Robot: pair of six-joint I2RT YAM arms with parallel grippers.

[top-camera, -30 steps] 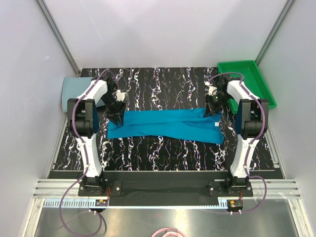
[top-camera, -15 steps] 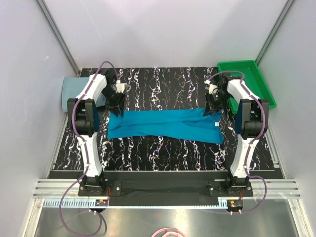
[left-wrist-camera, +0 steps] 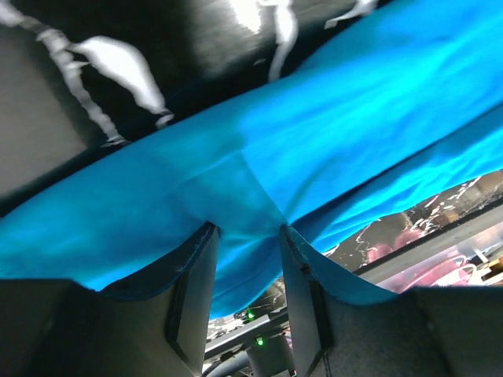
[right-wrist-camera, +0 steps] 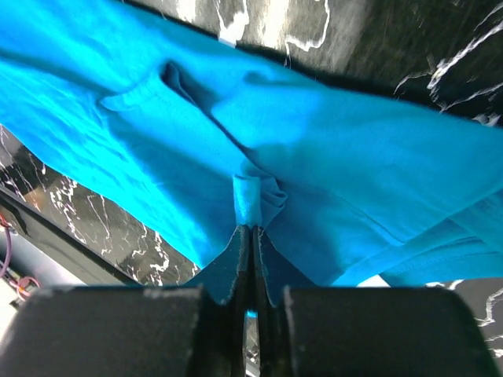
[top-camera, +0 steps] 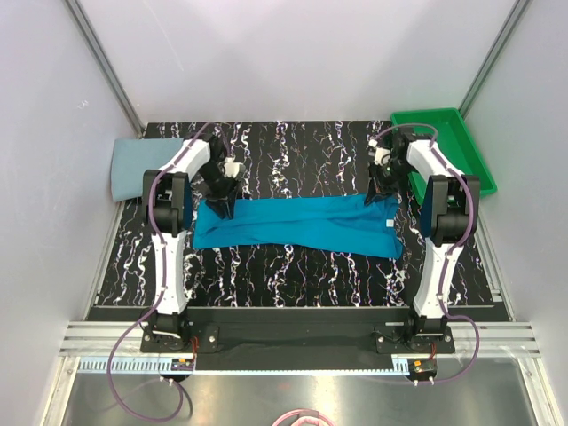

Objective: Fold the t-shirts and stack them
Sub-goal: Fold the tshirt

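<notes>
You had the teal t-shirt (top-camera: 302,224) lying as a long strip on the table (top-camera: 293,151), left of the green tray (top-camera: 450,140). At the strip's end nearest the tray, your right gripper (right-wrist-camera: 251,229) had its jaws pressed together on a small fold of that cloth. At the end farthest from the tray, your left gripper (left-wrist-camera: 247,232) stood spread, tips on the cloth. The grey-blue t-shirt (top-camera: 131,167) lay beyond it, well apart from the tray.

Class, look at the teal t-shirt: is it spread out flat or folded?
Folded: the teal t-shirt lies as a long narrow band across the marbled table, and overlapping layers of cloth show in both wrist views.
</notes>
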